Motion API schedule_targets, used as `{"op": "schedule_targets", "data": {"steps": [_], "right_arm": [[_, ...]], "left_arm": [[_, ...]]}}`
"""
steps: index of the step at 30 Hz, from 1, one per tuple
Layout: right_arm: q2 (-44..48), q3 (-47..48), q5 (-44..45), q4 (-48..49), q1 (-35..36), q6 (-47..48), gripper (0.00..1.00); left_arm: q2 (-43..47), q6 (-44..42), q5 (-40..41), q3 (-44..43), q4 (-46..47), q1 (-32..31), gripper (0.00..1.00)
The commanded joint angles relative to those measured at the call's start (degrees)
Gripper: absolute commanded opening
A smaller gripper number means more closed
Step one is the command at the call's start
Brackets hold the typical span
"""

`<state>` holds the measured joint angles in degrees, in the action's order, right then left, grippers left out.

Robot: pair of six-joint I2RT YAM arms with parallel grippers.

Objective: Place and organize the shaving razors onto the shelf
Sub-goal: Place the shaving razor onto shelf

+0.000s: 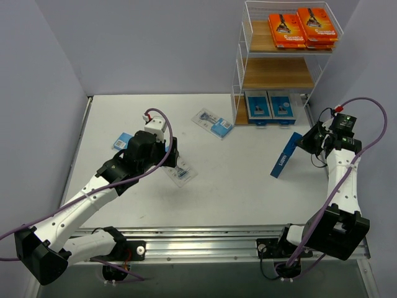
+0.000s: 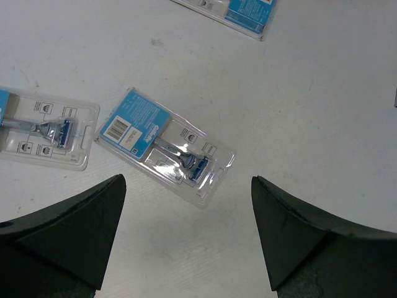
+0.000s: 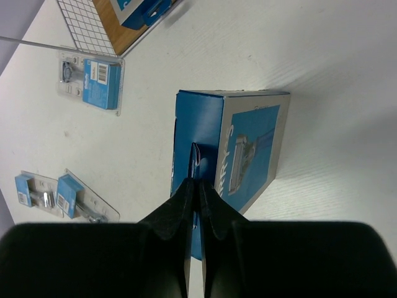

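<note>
Right gripper (image 3: 198,186) is pinched fully closed on the thin hang tab of a blue-and-grey razor box (image 3: 245,146). The box dangles tilted just in front of the shelf (image 1: 276,73), off its right corner. Can't tell if its low corner touches the table. Grabbing the tab makes sense imo, since the body looks too wide to pinch.

Left gripper (image 2: 187,183) is spread wide with nothing in it. It hovers over a clear blister razor pack (image 2: 166,146) lying flat, well out from the shelf's front-left, so I'd guess it's lined up for a top-down grab.

A second blister pack (image 1: 213,122) lies near the shelf's lower left corner, and a third blister pack (image 1: 122,141) is farthest from the shelf.

On the shelf, orange boxes (image 1: 304,28) sit on the top tier and two blue boxes (image 1: 270,107) on the bottom. Nothing shows on the middle tier.

The white table (image 1: 236,186) is matte, with plain pale walls around it.
</note>
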<state>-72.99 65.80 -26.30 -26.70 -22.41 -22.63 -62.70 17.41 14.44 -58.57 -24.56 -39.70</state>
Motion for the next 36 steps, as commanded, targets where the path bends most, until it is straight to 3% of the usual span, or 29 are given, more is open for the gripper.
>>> {"op": "schedule_targets", "data": {"steps": [1, 14, 36], "right_arm": [[0.0, 1.3, 3.2, -4.8, 0.2, 2.7, 0.04], [-1.1, 1.1, 4.8, -5.6, 0.2, 3.8, 0.13], [-4.2, 6.4, 8.2, -9.9, 0.3, 5.4, 0.12]], "left_arm": [[0.0, 0.3, -0.7, -0.5, 2.2, -0.1, 0.91], [0.2, 0.4, -1.2, -0.4, 2.2, -0.2, 0.91], [1.6, 0.3, -1.3, -0.2, 2.3, -0.2, 0.91]]}}
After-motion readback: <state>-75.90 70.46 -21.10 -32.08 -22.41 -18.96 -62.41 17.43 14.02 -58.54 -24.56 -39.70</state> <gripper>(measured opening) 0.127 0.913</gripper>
